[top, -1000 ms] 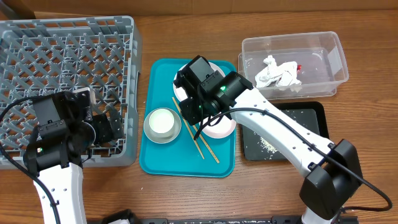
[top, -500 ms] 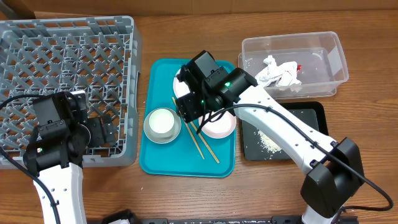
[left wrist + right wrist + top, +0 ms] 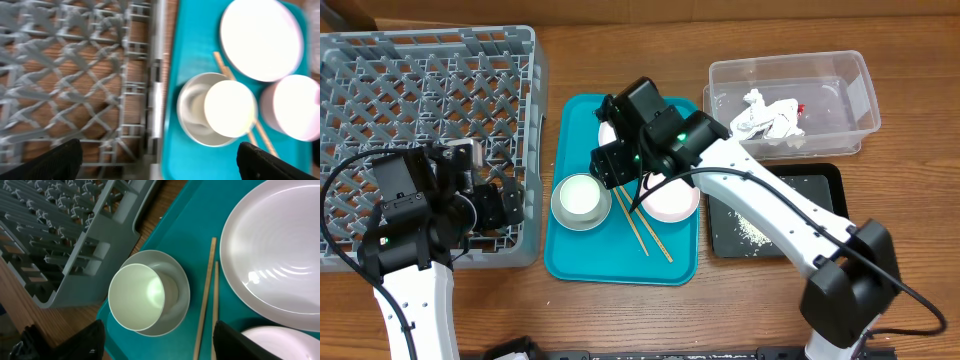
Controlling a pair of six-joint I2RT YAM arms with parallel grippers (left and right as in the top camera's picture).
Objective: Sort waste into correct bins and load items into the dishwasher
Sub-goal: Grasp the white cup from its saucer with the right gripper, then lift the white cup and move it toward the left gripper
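- Where the overhead camera looks down, you see the dish rack [image 3: 420,90], a square of grey plastic lattice with low walls, with nothing loaded in it. Beside it lies the flat teal tray [image 3: 620,265].
- On that tray the small white cup [image 3: 581,195] sits inside the round grey bowl [image 3: 560,212]. The wooden chopsticks [image 3: 650,240] lie slantwise next to them, and the pink bowl [image 3: 670,205] is just beyond.
- The round white plate [image 3: 608,135] is mostly hidden under your right arm.
- The clear tub [image 3: 855,95] holds the crumpled paper napkin [image 3: 765,120] and a bit of red wrapper [image 3: 801,108]. The shallow black tray [image 3: 820,240] holds scattered rice grains [image 3: 752,232].
- Your left gripper [image 3: 505,200] hangs over the rack's right edge. Your right gripper [image 3: 610,165] hangs over the teal tray, between the plate and the grey bowl.
- In the left wrist view, which is blurred, both dark fingers [image 3: 50,162] sit at the bottom corners, spread wide with nothing held. The rack wall, cup in bowl, plate and pink bowl lie beyond.
- In the right wrist view, your fingers [image 3: 235,342] are likewise parted and empty. The smooth cup leans inside the glossy grey bowl, and the two slim sticks lie side by side beside the plate's rim.
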